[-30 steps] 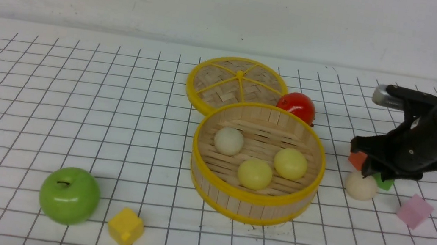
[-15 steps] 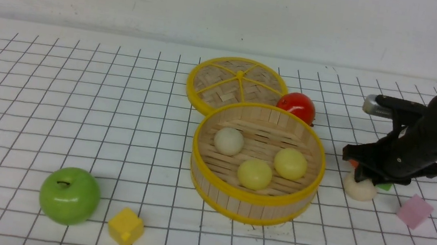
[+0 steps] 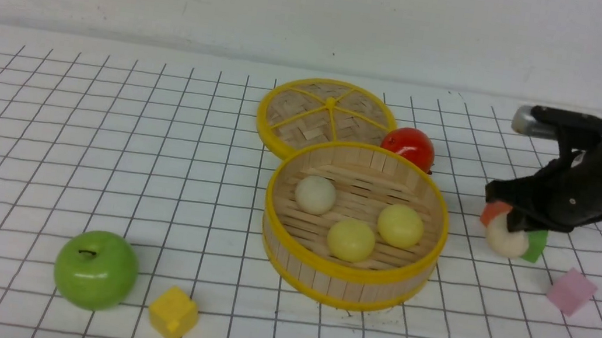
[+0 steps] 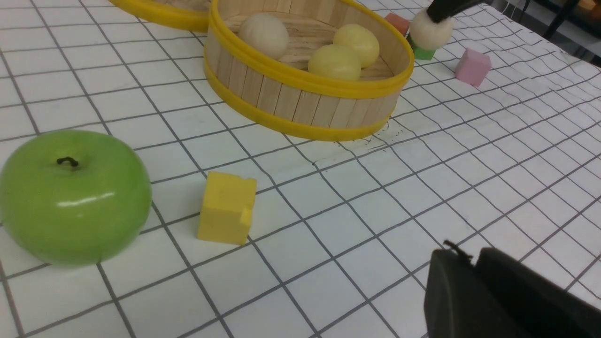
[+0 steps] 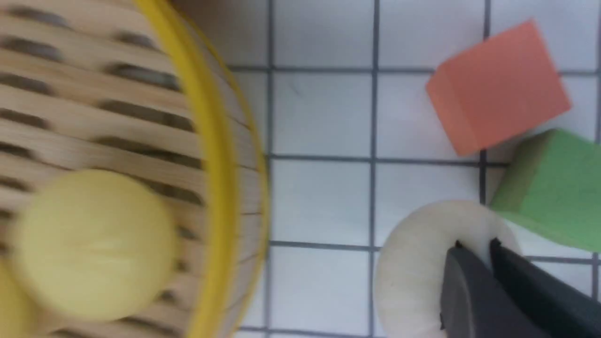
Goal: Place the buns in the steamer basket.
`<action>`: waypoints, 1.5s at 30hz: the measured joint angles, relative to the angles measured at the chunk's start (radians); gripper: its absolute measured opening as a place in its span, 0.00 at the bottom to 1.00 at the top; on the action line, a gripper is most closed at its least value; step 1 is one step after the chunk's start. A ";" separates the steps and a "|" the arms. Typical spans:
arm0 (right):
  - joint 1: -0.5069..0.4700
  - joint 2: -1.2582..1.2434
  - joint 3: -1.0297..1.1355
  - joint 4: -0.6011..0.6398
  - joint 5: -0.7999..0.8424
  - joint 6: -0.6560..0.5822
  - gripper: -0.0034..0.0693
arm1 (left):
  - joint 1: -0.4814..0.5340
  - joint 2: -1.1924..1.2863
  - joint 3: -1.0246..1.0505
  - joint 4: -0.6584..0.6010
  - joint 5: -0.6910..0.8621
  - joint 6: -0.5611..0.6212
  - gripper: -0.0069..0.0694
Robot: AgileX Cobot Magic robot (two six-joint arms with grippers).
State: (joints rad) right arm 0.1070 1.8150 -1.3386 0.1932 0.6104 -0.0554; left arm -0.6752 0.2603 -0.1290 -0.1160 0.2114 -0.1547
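Observation:
The steamer basket (image 3: pixel 348 273) stands at mid-table and holds one cream-white bun (image 3: pixel 315 194) and two pale yellow buns (image 3: pixel 351 240) (image 3: pixel 400 225). My right gripper (image 3: pixel 511 225) is to the right of the basket, shut on the second cream-white bun (image 3: pixel 505 240), which hangs just above the table. In the right wrist view the fingertips (image 5: pixel 475 244) pinch that bun (image 5: pixel 413 272) beside the basket rim (image 5: pixel 220 155). My left gripper (image 4: pixel 462 253) shows only in the left wrist view, shut and empty, well above the table near the front.
The flat woven lid (image 3: pixel 326 113) and a red fruit (image 3: pixel 409 146) lie behind the basket. An orange cube (image 3: pixel 494 211), a green cube (image 3: pixel 535 247) and a pink cube (image 3: pixel 570 291) sit around the held bun. A green apple (image 3: pixel 96 270) and a yellow cube (image 3: pixel 173 313) are at front left.
My right gripper came down onto the cream-white bun, shut on it, and has lifted it slightly up off the table.

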 joint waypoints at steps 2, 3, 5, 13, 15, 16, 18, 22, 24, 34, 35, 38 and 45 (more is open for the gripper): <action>0.026 -0.045 -0.003 0.057 0.002 -0.053 0.06 | 0.000 0.000 0.000 0.000 0.000 0.000 0.18; 0.030 -0.049 -0.004 0.070 0.002 -0.059 0.06 | 0.000 0.000 0.000 0.000 0.000 0.000 0.18; 0.075 -0.061 -0.027 0.138 -0.004 -0.117 0.06 | 0.000 0.000 0.000 0.000 0.000 0.000 0.18; 0.195 0.058 -0.142 0.281 -0.107 -0.196 0.08 | 0.000 0.000 0.000 0.000 0.000 0.000 0.18; 0.207 0.117 -0.171 0.296 -0.132 -0.198 0.09 | 0.000 0.000 0.000 0.000 0.000 0.000 0.19; 0.209 0.146 -0.184 0.301 -0.144 -0.198 0.10 | 0.000 0.000 0.000 0.000 0.000 0.000 0.19; 0.212 0.195 -0.203 0.313 -0.164 -0.199 0.13 | 0.000 0.000 0.000 0.000 0.000 0.000 0.19; 0.212 0.269 -0.217 0.344 -0.203 -0.199 0.31 | 0.000 0.000 0.000 0.000 0.000 0.000 0.19; 0.212 0.271 -0.218 0.347 -0.212 -0.199 0.43 | 0.000 0.000 0.000 0.000 0.000 0.000 0.19; 0.182 0.027 -0.219 0.262 0.065 -0.187 0.62 | 0.000 0.000 0.000 0.000 0.000 0.000 0.20; 0.181 -0.008 -0.213 0.244 0.118 -0.171 0.58 | 0.000 0.000 0.000 0.000 0.000 0.000 0.20; 0.183 -0.122 -0.164 0.193 0.245 -0.126 0.41 | 0.000 0.000 0.000 0.000 0.000 0.000 0.20; 0.192 -0.436 0.122 0.047 0.341 0.080 0.02 | 0.000 0.000 0.000 0.000 0.000 0.000 0.21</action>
State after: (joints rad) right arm 0.2989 1.3787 -1.2163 0.2404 0.9515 0.0246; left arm -0.6752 0.2603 -0.1290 -0.1160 0.2114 -0.1547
